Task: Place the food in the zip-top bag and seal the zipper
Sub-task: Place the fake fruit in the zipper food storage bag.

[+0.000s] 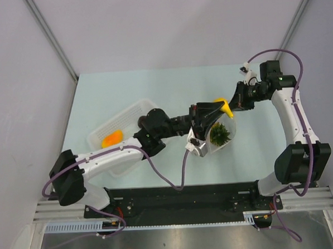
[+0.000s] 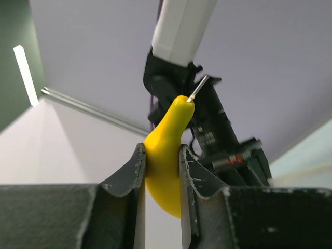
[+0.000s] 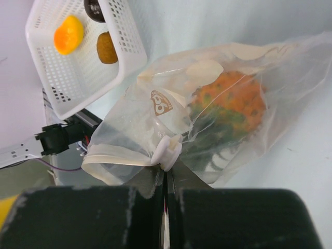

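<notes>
One fruit, the pineapple (image 3: 231,101), is already inside the zip-top bag (image 3: 137,124), which sits near mid-table. The bag's rim at the zipper (image 3: 116,160) is pinched by the right gripper (image 3: 166,179), jaws closed on it. The pear (image 2: 168,129) is clamped in the left gripper (image 2: 162,158), beside the bag mouth. Step judged: loading the pear. Next, it must be lowered into the mouth and released. The orange piece (image 3: 68,33) and brown fruit (image 3: 106,47) lie in the basket (image 3: 78,88).

yellow pear (image 1: 223,106) just beside the zip-top bag (image 1: 226,137)
</notes>
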